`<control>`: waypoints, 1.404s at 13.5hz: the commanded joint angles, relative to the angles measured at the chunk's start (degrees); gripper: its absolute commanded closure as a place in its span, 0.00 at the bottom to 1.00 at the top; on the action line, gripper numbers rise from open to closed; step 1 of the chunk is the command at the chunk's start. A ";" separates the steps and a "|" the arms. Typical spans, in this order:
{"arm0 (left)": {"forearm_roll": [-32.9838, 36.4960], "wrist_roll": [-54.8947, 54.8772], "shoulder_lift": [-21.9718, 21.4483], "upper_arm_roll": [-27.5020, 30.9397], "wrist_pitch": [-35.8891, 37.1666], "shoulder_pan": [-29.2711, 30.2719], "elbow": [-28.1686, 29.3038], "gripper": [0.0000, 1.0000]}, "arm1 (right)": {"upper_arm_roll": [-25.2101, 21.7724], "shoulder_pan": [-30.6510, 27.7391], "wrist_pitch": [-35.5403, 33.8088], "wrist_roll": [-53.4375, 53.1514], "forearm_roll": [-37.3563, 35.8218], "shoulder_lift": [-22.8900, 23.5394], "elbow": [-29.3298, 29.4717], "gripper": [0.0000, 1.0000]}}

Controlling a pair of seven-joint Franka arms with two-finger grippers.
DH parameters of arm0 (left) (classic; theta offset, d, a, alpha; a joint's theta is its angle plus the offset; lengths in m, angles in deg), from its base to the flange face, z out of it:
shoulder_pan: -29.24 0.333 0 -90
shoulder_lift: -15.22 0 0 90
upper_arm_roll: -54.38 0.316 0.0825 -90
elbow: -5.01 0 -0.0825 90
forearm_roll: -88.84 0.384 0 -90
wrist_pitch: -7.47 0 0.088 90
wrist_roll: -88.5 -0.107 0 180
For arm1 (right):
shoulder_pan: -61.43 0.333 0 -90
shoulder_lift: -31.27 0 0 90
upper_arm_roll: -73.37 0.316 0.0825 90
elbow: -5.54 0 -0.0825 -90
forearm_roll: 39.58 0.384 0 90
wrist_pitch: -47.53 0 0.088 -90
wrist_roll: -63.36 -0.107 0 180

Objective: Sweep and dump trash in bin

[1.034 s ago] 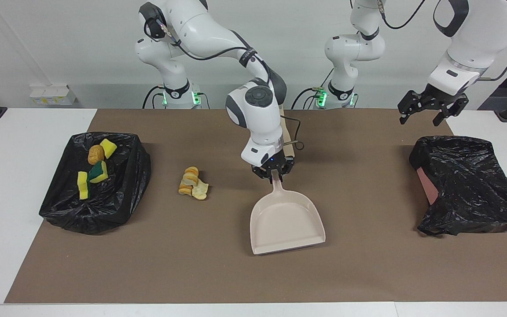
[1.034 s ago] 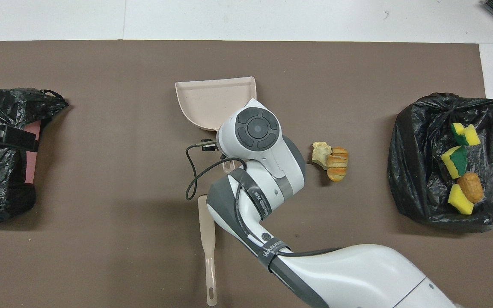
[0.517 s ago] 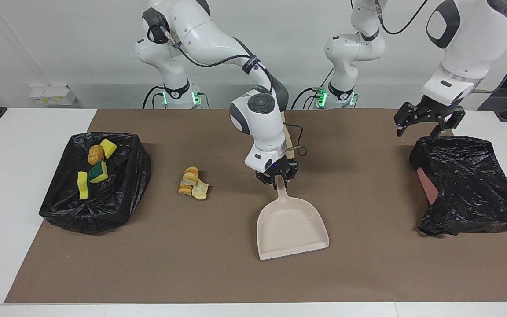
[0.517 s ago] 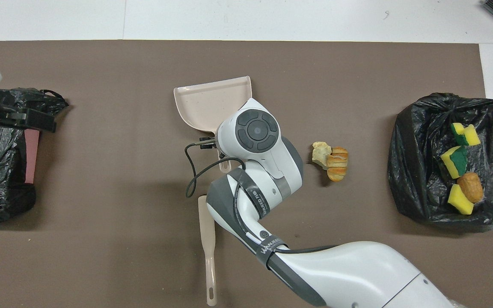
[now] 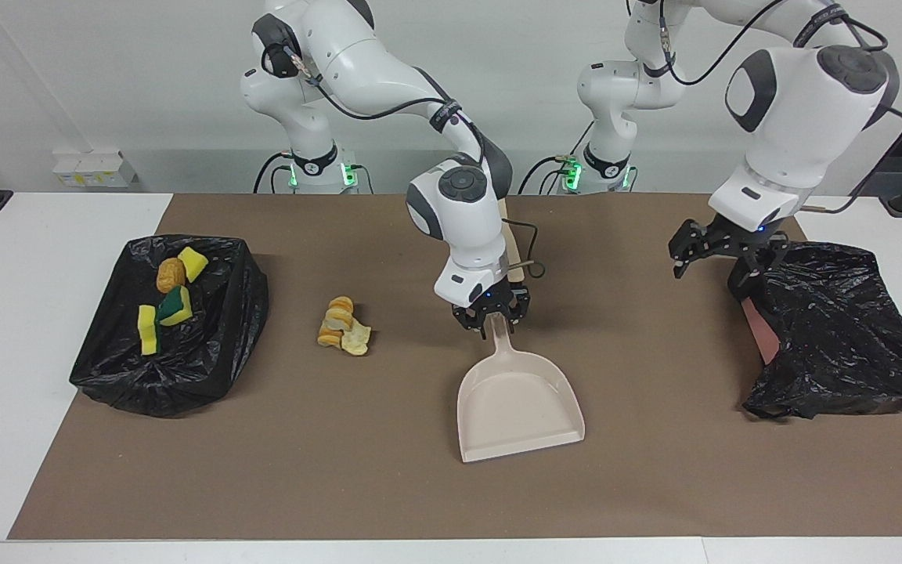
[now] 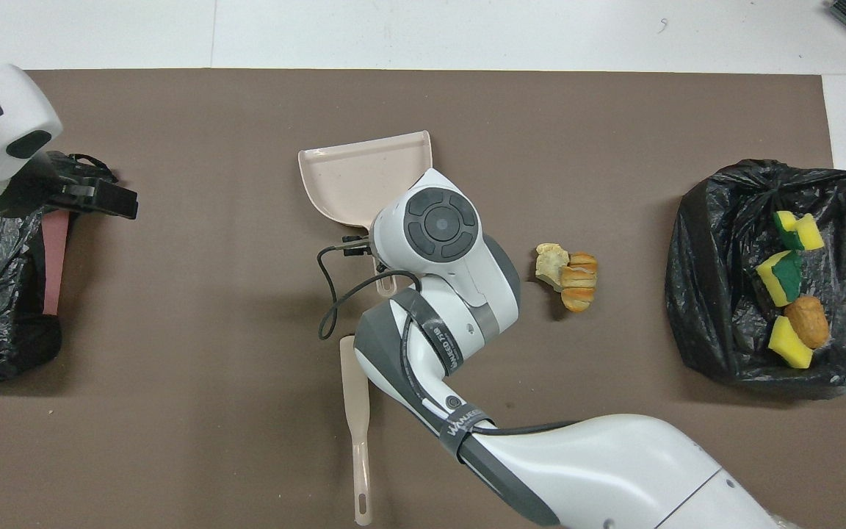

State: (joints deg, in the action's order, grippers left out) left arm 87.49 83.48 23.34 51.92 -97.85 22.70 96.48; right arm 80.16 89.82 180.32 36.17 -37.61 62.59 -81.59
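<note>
Brown mat, left hand (image 5: 721,262) lowered beside bag, open, right hand (image 5: 492,317) at dustpan (image 5: 517,403) handle.

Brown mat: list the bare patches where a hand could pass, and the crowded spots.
Bare: the mat between the dustpan and the bin toward the left arm's end; also between the bread pieces and dustpan. Crowded: the dustpan's handle under the right gripper, and that bin's rim under the left gripper.

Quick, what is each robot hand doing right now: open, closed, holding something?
Left hand: open, empty, over the black bag's edge.
Right hand: at the dustpan's handle; open or closed cannot be told.
</note>
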 commanded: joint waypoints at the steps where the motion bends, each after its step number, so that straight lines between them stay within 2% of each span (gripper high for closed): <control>1: 0.20 3.60 3.46 0.70 -4.61 -3.30 -1.21 0.00 | 0.24 -3.07 -0.95 2.75 1.46 -3.88 -0.76 0.00; 4: 0.20 11.76 6.54 0.70 -9.63 -5.67 -1.12 0.00 | 0.15 -3.78 -10.77 6.78 1.55 -10.82 -2.51 0.00; 6: 0.55 19.04 9.53 0.70 -13.93 -10.49 -0.94 0.00 | 0.15 -3.35 -16.75 7.76 1.55 -16.70 -6.19 0.00; 8: 1.35 26.69 11.03 0.70 -16.66 -12.70 0.28 0.00 | 0.24 -2.03 -21.42 7.59 1.64 -21.99 -10.76 0.00; 11: 1.87 29.63 11.21 0.70 -19.04 -15.60 2.74 0.00 | 0.33 3.06 -19.34 6.10 6.45 -29.98 -23.13 0.00; 13: 1.88 29.89 11.21 0.70 -19.57 -17.53 3.97 0.00 | 0.33 5.96 -18.36 4.79 6.82 -34.30 -29.57 0.00; 15: 1.88 30.42 11.73 0.61 -20.63 -18.59 4.33 0.00 | 0.33 9.90 -16.88 0.76 6.91 -33.88 -31.95 0.00; 18: 1.61 30.42 12.00 0.61 -19.93 -19.91 4.33 0.00 | 0.41 13.78 -9.77 -3.21 7.00 -33.26 -38.02 0.00; 19: 1.26 30.42 12.70 0.61 -19.40 -20.61 4.16 0.00 | 0.42 15.71 -5.92 -5.48 9.17 -32.30 -39.51 0.00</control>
State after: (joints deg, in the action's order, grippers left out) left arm 88.15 112.95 35.68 51.64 -116.73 3.73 99.93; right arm 80.65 103.44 169.34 33.36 -31.24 30.31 -117.67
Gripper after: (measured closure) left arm 0.000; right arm 0.000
